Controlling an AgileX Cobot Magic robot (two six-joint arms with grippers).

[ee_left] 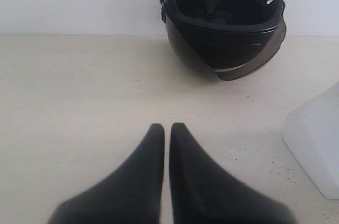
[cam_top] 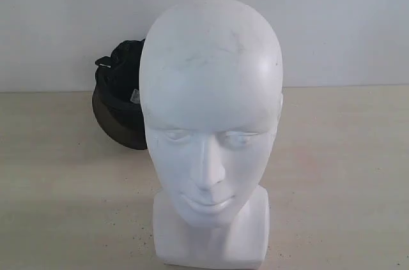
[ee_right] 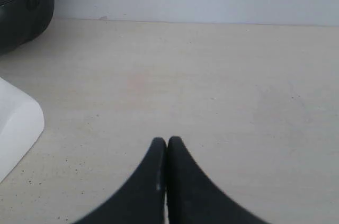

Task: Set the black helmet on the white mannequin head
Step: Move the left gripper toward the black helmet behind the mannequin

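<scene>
The white mannequin head [cam_top: 211,129] stands upright at the front middle of the table, bare. Behind it to the left lies the black helmet [cam_top: 118,101], upturned, lining showing, tinted visor low; the head hides part of it. In the left wrist view the helmet [ee_left: 222,23] rests by the wall, well ahead of my left gripper [ee_left: 167,126], which is shut with nothing held. A corner of the head's base [ee_left: 315,139] shows beside it. My right gripper [ee_right: 167,140] is shut and empty above bare tabletop, with the helmet [ee_right: 24,9] and the base [ee_right: 16,128] off to one side. Neither gripper appears in the exterior view.
A pale beige tabletop [cam_top: 345,168] runs back to a plain white wall [cam_top: 332,21]. Nothing else stands on it.
</scene>
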